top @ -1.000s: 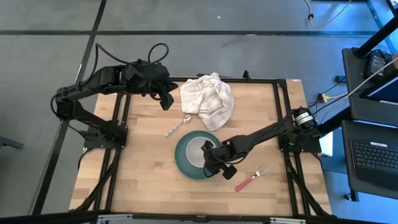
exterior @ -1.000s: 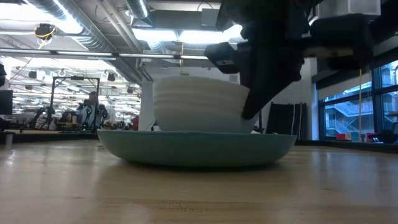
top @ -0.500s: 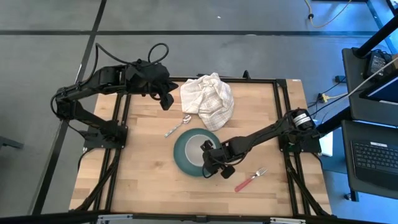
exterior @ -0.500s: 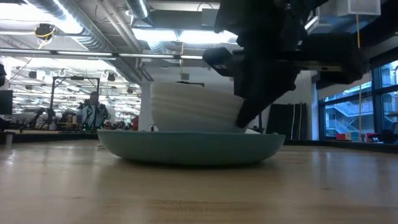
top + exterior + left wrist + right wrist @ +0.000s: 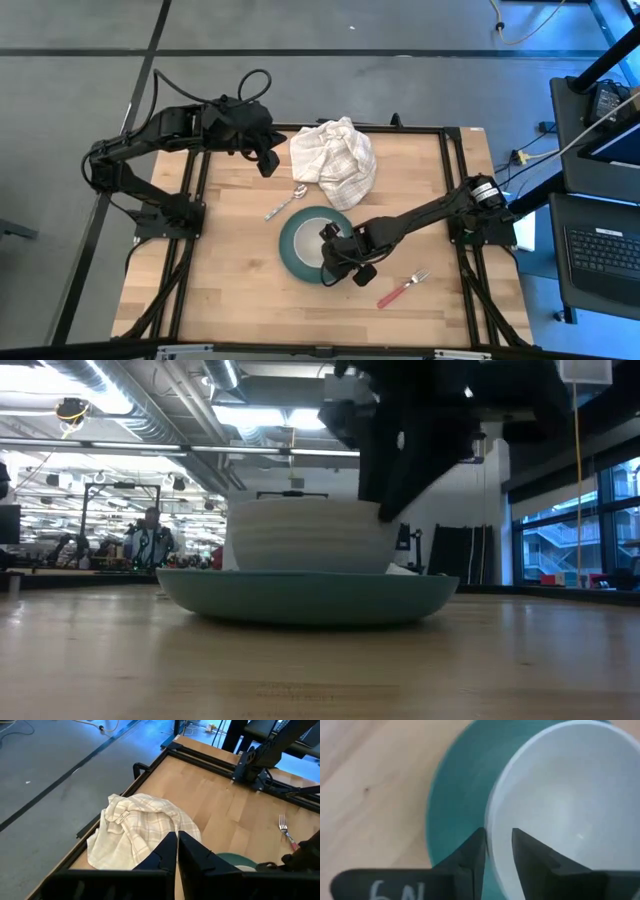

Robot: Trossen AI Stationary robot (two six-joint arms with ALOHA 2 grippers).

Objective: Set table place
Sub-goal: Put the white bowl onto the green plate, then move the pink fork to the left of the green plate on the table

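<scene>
A white bowl (image 5: 300, 535) stands level by its base in the round teal plate (image 5: 290, 250) near the table's middle. My right gripper (image 5: 498, 850) is open and points steeply down. Its fingers straddle the bowl's rim (image 5: 492, 820) on the side toward the right arm's base, one inside and one outside. The metal spoon (image 5: 285, 203) lies on the wood beyond the plate. The red-handled fork (image 5: 402, 288) lies to the plate's near right. My left gripper (image 5: 176, 845) is shut and empty, held high over the table's far left, by the cloth. My right gripper has one finger (image 5: 532, 855) inside the bowl and the other (image 5: 470, 855) outside, over the plate, coming from above. I cannot tell whether either finger touches the rim. The bowl rests on the plate on its own.
A crumpled white checked cloth (image 5: 335, 160) lies at the table's far edge, just beyond the spoon and plate. Bare wood stretches left of the plate and along the near edge (image 5: 230, 290). Black frame rails (image 5: 455, 180) run along the table's sides.
My right gripper has opened and let go of the bowl's rim. It has risen a little and drifted toward the table's left. The bowl was tipped, with the held side lower. It now stands level in the plate.
</scene>
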